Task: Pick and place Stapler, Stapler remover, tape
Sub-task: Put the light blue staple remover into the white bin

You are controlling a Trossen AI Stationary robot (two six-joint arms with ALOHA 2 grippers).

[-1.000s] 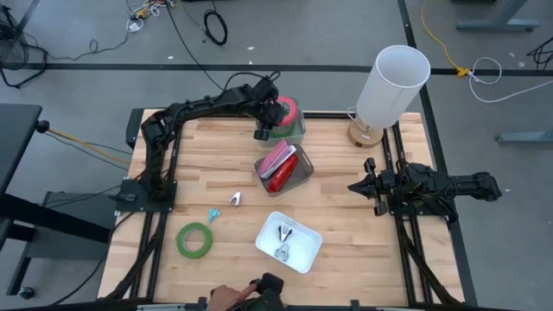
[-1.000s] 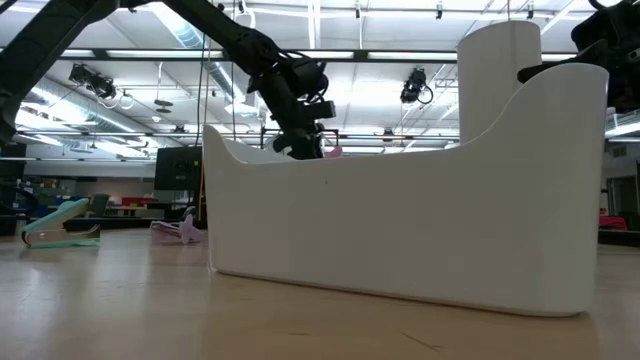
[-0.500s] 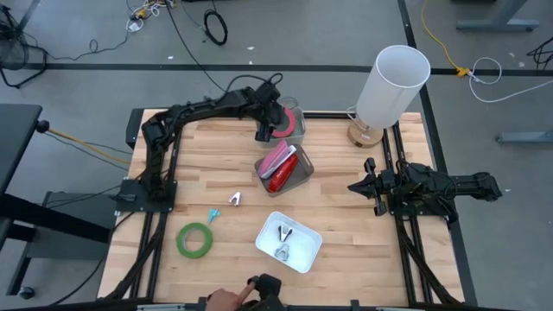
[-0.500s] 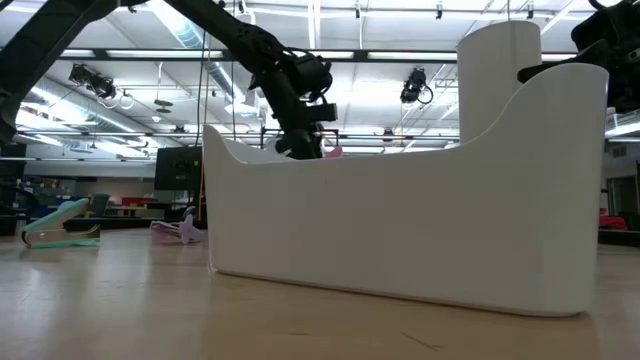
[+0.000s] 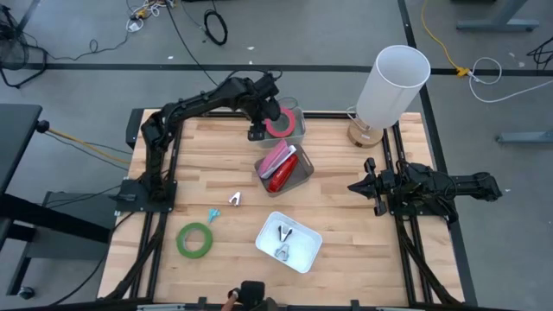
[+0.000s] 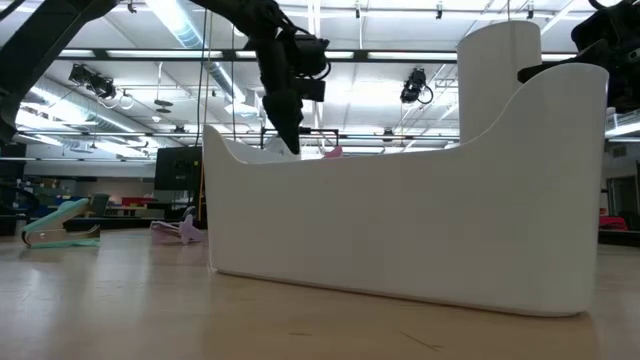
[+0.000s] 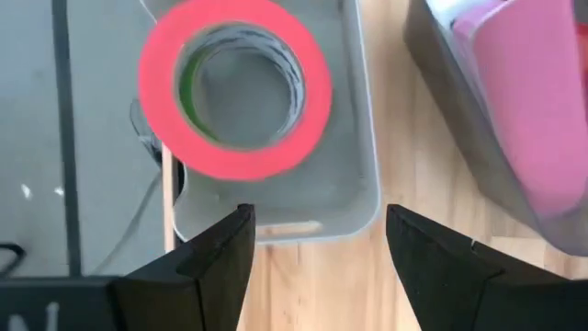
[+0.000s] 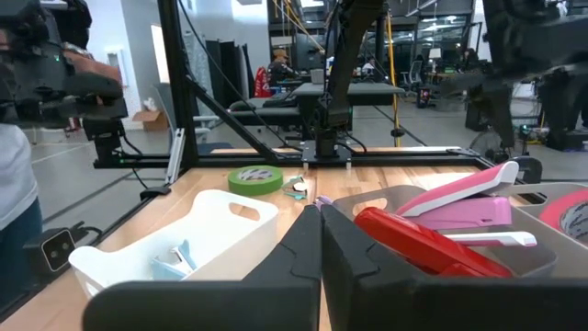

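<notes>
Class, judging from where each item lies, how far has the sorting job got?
Done: the red-pink tape lies in the far grey bin, staplers fill the middle bin, removers sit in the white bin. In hand: nothing; the left gripper hangs open above the tape, the right gripper waits shut. Left: the green tape and two small removers on the table.

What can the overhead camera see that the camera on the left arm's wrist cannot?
Only the overhead view shows the green tape roll on the table, the white tray, the lamp and the waiting right end effector. Only the wrist view shows green tape beneath the red-pink roll. Both show the red-pink roll in its grey bin.
</notes>
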